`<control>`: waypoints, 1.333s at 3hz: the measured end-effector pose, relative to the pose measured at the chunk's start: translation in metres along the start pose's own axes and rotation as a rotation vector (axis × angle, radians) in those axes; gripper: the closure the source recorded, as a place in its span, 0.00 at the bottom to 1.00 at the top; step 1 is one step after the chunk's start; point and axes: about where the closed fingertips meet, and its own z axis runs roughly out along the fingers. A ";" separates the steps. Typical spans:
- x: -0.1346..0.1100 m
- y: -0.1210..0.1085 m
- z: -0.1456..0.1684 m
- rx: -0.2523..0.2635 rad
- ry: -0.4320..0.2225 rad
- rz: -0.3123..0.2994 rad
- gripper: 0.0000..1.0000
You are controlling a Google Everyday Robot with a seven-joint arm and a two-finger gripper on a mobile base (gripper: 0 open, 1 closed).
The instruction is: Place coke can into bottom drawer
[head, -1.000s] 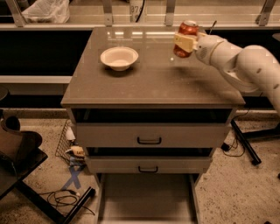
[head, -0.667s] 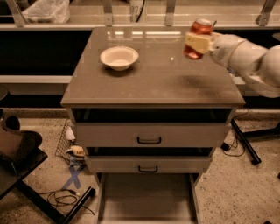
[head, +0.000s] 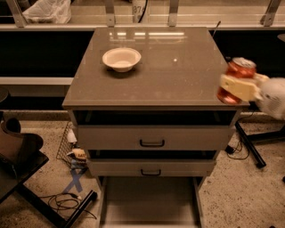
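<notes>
Step in hand: carry phase. The can is gripped but not yet over the drawer.

- The gripper (head: 237, 87) is at the right edge of the cabinet top (head: 178, 75), near the front corner. It is clamped on the coke can (head: 243, 69), with one pale finger (head: 234, 84) lying across the can's front.
- The can appears lifted off the surface, leaning slightly, silver top uppermost.
- The bottom drawer (head: 149, 200) is pulled out at the foot of the cabinet. It is well below the can and to its left, and its grey floor is bare.
- The top drawer (head: 111, 137) and middle drawer (head: 116, 168) sit pushed in, each with a black handle.

Next move (judgement): bring the can forward past the front edge, then down and leftward in front of the two drawer fronts until it is over the open tray. It should stay close to upright and be let go low, so it does not tip or roll. The likely snags are the cabinet's front corner and the drawer's right rail.

Surface: brown, smooth and glossy, with light reflections along the back. A white bowl (head: 121, 58) stands at the left rear, well apart from the can.

Room:
- The floor (head: 249, 196) is speckled.
- Loose cables (head: 67, 202) and a blue tape cross (head: 75, 180) lie at lower left.
- A plastic bag (head: 46, 10) sits on the ledge behind.
- Black stand legs (head: 249, 147) are at the right
</notes>
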 end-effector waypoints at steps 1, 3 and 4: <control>0.046 0.001 -0.077 -0.003 0.028 0.047 1.00; 0.096 0.003 -0.136 -0.118 0.025 0.075 1.00; 0.092 0.006 -0.130 -0.148 0.023 0.067 1.00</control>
